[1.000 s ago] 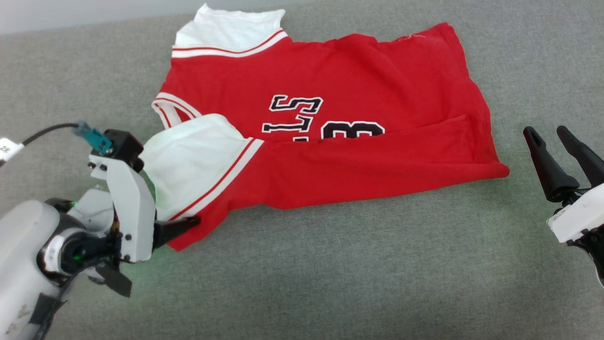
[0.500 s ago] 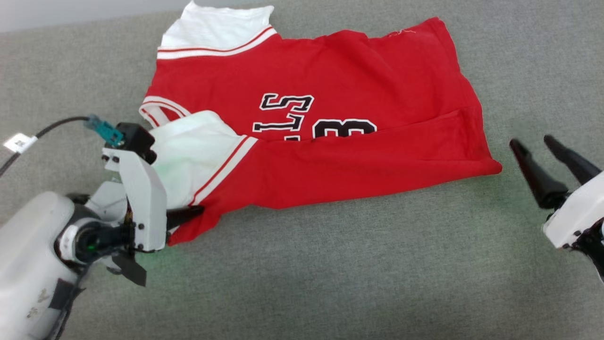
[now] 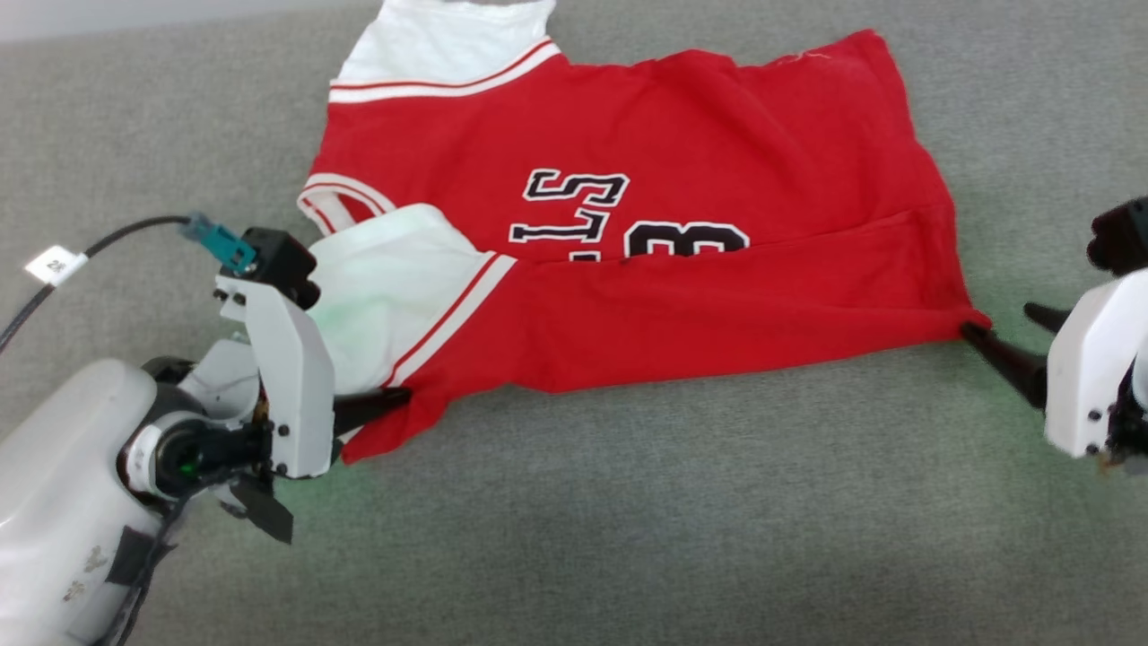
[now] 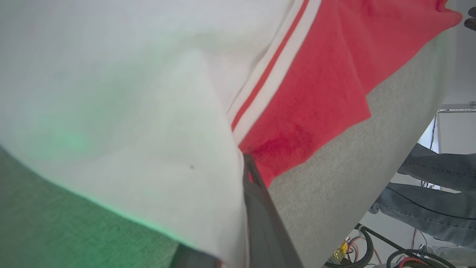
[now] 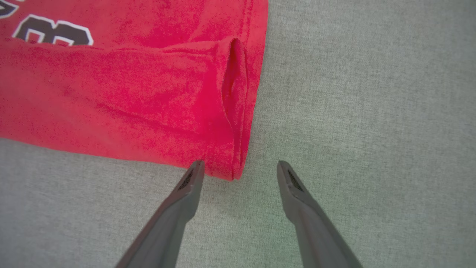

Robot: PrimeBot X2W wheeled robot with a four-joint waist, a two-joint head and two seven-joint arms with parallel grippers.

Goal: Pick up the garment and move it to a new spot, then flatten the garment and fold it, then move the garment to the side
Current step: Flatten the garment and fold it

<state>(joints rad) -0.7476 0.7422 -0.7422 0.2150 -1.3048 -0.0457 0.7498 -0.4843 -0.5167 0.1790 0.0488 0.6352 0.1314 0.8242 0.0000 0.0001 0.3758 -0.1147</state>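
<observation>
one garment [image 3: 673, 135], one left gripper [image 3: 381, 401] pinching it, one right gripper [image 5: 241, 164] spread.

Even, diffuse overhead light is spread across the grey fabric surface [image 3: 628, 520], and only soft, shallow shadows are cast beneath the hem of the garment [image 3: 673, 135]. A green glow is thrown onto the white sleeve [image 4: 74, 141] beside the left gripper [image 3: 395, 399] (a fainter tint is seen by the right gripper [image 3: 998, 318]). In the left wrist view the cloth is rendered soft and out of focus at close range. In the right wrist view the weave is kept crisp.
</observation>
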